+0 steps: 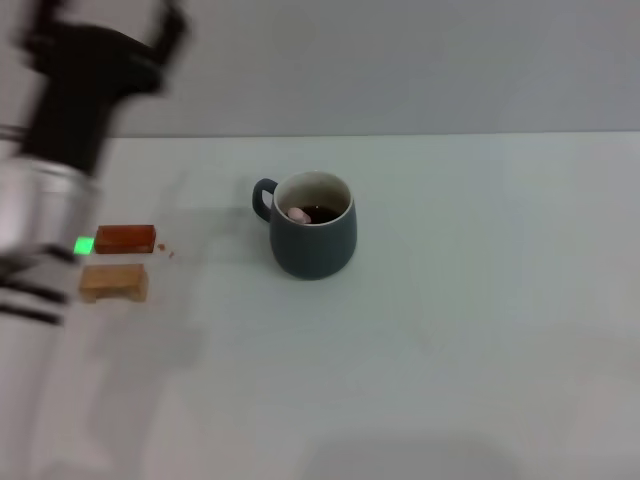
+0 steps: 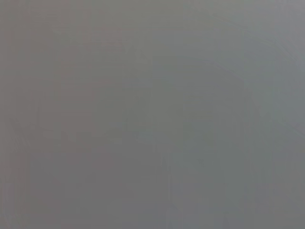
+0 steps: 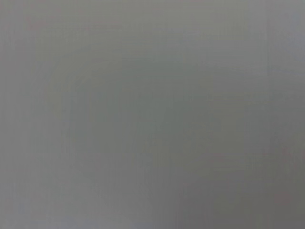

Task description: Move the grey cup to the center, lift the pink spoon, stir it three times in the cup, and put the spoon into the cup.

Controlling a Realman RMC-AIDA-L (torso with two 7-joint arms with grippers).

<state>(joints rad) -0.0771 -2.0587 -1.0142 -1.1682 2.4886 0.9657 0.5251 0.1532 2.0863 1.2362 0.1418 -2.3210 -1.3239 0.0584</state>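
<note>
The grey cup (image 1: 314, 226) stands upright on the white tabletop (image 1: 470, 300) near the middle, its handle pointing to the left. The pink spoon (image 1: 297, 213) rests inside the cup; only the pale pink end of its handle shows above the dark liquid. My left gripper (image 1: 105, 15) is raised high at the far left, well away from the cup, with its fingers spread and nothing between them. My right gripper is not in the head view. Both wrist views show only plain grey.
A small red block (image 1: 125, 238) and a tan wooden block (image 1: 113, 282) lie on the table at the left, under my left arm. The table's back edge runs behind the cup.
</note>
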